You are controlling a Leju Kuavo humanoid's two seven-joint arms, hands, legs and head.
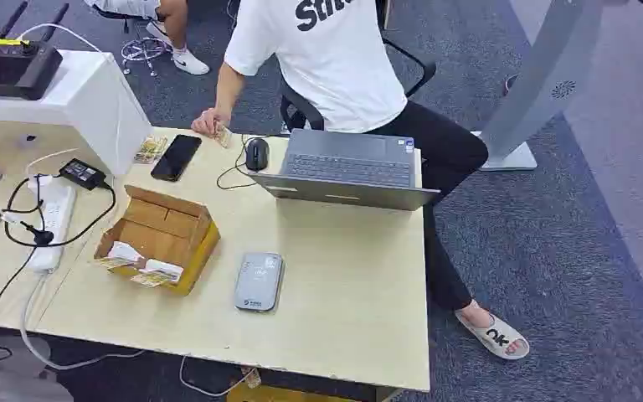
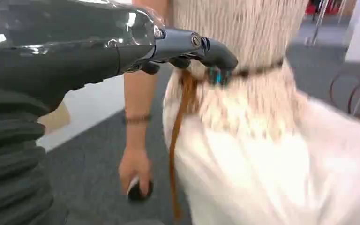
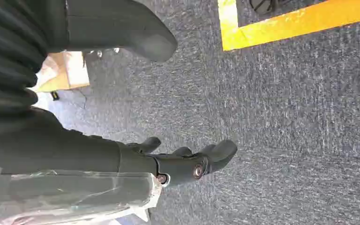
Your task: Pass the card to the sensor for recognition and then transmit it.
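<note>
- One grey sensor (image 1: 259, 282) lies flat on the surface (image 1: 343, 285), just beside one cardboard box (image 1: 161, 236) with cards (image 1: 142, 266) inside.
- One laptop (image 1: 347, 167), one mouse (image 1: 256, 153), two phones (image 1: 176, 157).
- Left hand (image 2: 187, 49) holds nothing, fingers loosely apart; right hand (image 3: 187, 161) likewise, over carpet.

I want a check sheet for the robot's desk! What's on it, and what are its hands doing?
Surface: pale wooden table.
Job's things: grey flat card sensor; open brown cardboard box holding cards.
Clutter: grey open laptop, black mouse, two black phones.
Hands: left hand and right hand hold nothing, fingers apart.
Cables: black cable, white power strip.
Surroundings: seated person in white shirt; grey carpet.
</note>
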